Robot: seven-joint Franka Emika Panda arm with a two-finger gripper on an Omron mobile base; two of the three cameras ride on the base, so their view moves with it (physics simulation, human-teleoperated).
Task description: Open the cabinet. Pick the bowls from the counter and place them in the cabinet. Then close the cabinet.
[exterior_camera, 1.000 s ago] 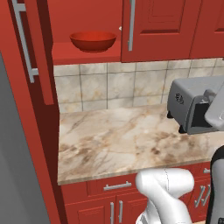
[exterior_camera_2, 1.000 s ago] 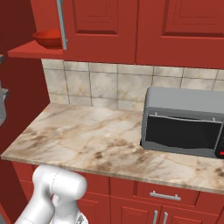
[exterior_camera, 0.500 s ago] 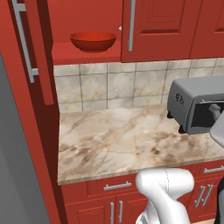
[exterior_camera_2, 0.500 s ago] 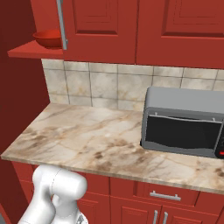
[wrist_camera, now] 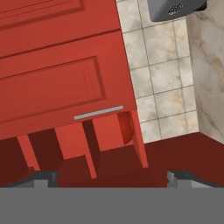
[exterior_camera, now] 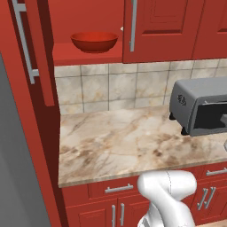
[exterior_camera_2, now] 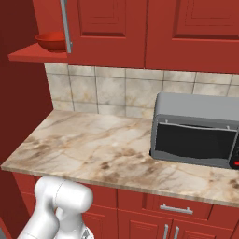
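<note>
Gone from left base view: the arm segment that was at 3 o'clock. Glossy red bowl (exterior_camera: 94, 41) sits on the tall red wall cabinet (exterior_camera: 166, 29) shelf, left door open. Gripper (wrist_camera: 111, 177) fingertips wide apart, nothing held. Veined marble counter (exterior_camera: 128, 144) carries a grey microwave (exterior_camera_2: 198, 128).

Glossy red bowl (exterior_camera: 94, 41), veined marble counter (exterior_camera: 128, 142), matt grey metal microwave (exterior_camera_2: 196, 130), silver bar handles (exterior_camera: 132, 25).
</note>
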